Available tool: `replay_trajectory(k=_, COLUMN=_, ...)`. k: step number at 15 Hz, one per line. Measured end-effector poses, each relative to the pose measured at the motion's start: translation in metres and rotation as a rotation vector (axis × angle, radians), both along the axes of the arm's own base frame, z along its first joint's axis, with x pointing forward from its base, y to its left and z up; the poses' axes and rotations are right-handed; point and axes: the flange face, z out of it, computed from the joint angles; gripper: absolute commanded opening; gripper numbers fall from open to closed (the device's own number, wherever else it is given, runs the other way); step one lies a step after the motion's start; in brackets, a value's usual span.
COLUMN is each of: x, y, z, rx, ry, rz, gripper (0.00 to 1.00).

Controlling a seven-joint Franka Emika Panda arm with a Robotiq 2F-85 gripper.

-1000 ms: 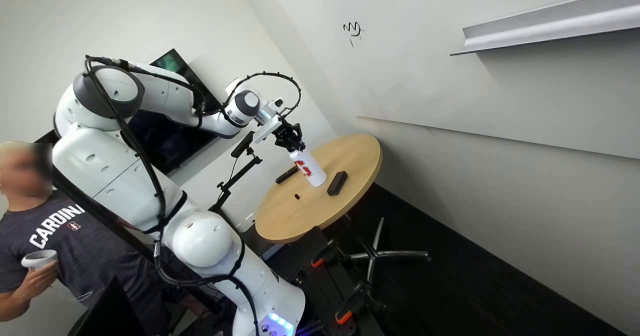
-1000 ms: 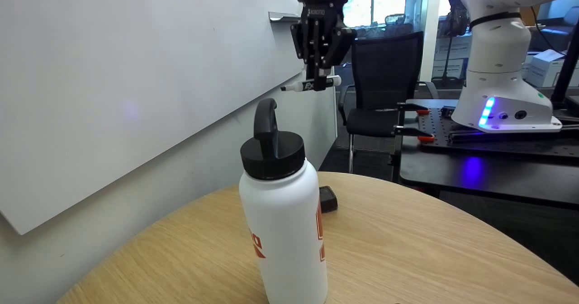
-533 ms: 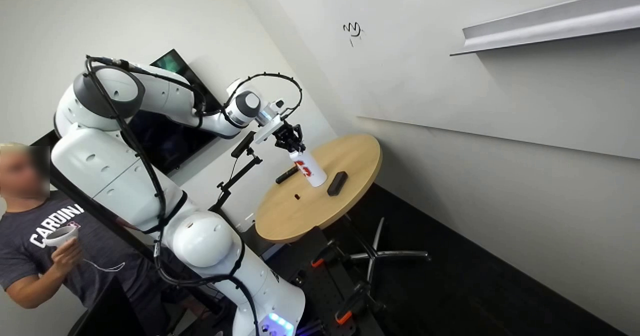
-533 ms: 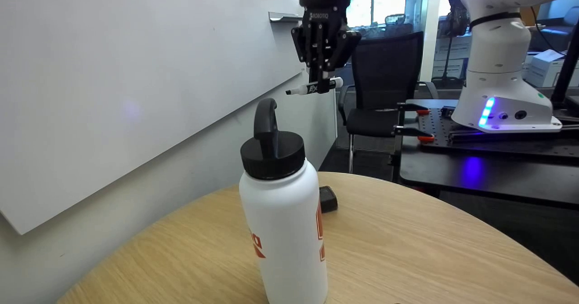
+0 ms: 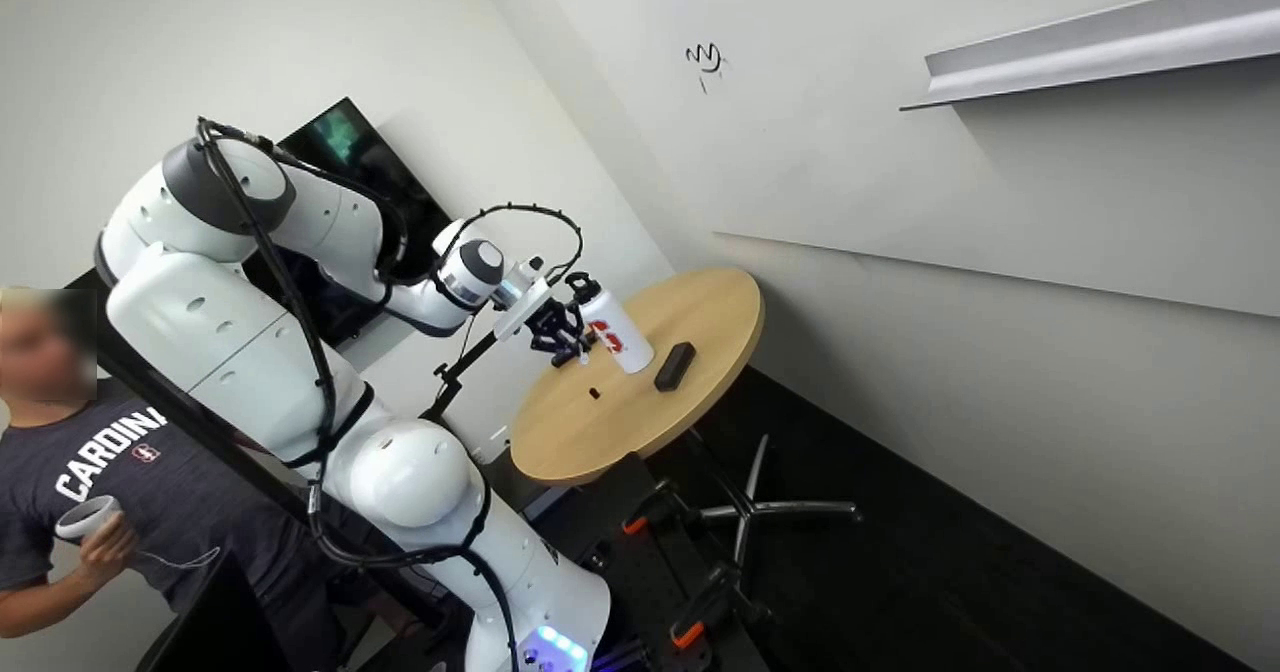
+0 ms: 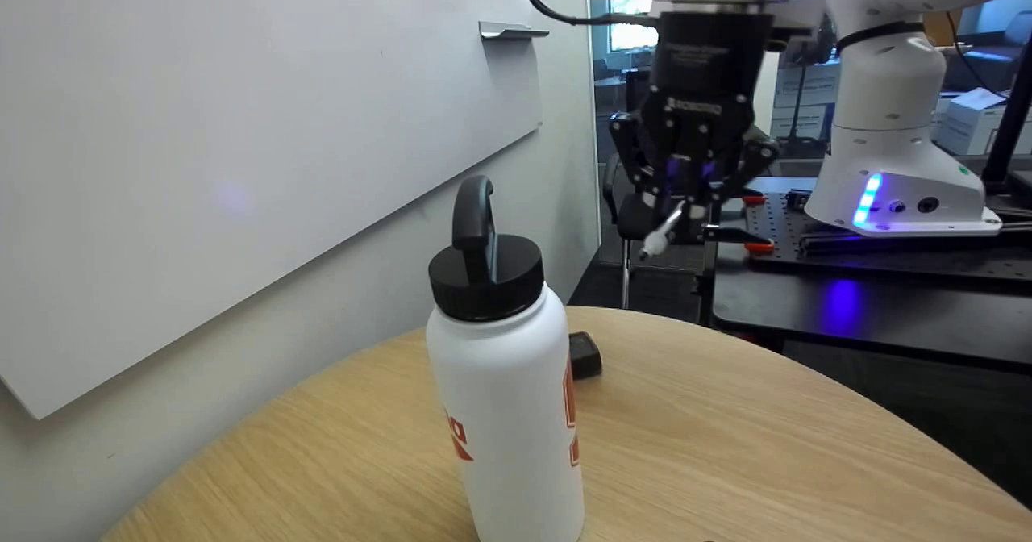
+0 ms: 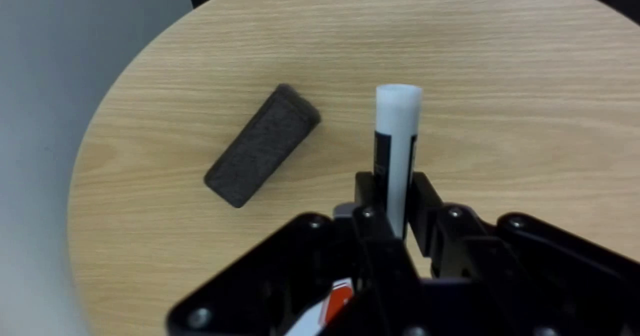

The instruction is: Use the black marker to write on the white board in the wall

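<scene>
Can pass freely over the bare part of the round, light-wood table (image 6: pixel 766 413), toward the white robot base (image 6: pixel 895 163). Is hindered by the tall, upright white bottle (image 6: pixel 504 381) with black looped lid (image 6: pixel 484 296), and by the dark, rectangular block (image 7: pixel 262 148), with only a narrow gap between. Is limited sideways by the large, flat white board (image 6: pixel 242 147) and a protruding grey ledge (image 5: pixel 1110 47).

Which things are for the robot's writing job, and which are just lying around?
For the job:
black marker, held in the gripper
white board

Just around:
white bottle, standing upright
dark block, maybe an eraser
tiny dark thing, too small to name
</scene>
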Motion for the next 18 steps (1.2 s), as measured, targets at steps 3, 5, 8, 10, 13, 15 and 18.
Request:
replay_trajectory(k=3, x=-0.041, y=-0.001, z=-0.040, rx=0.033, ry=0.001, rz=0.056, gripper=0.05)
replay_trajectory(k=5, x=-0.052, y=-0.003, z=-0.060, rx=0.090, ry=0.009, rz=0.056, gripper=0.05)
replay_trajectory(k=8, x=-0.045, y=-0.006, z=-0.083, rx=0.140, ry=0.028, rz=0.039, gripper=0.05)
replay_trajectory(k=10, x=-0.033, y=-0.007, z=-0.098, rx=0.132, ry=0.039, rz=0.029, gripper=0.05)
replay_trajectory(k=13, x=-0.023, y=0.001, z=-0.118, rx=0.121, ry=0.054, rz=0.022, gripper=0.05)
replay_trajectory(k=15, x=-0.021, y=0.009, z=-0.130, rx=0.117, ry=0.067, rz=0.024, gripper=0.05)
replay_trajectory(k=18, x=-0.024, y=0.021, z=-0.147, rx=0.108, ry=0.091, rz=0.040, gripper=0.06)
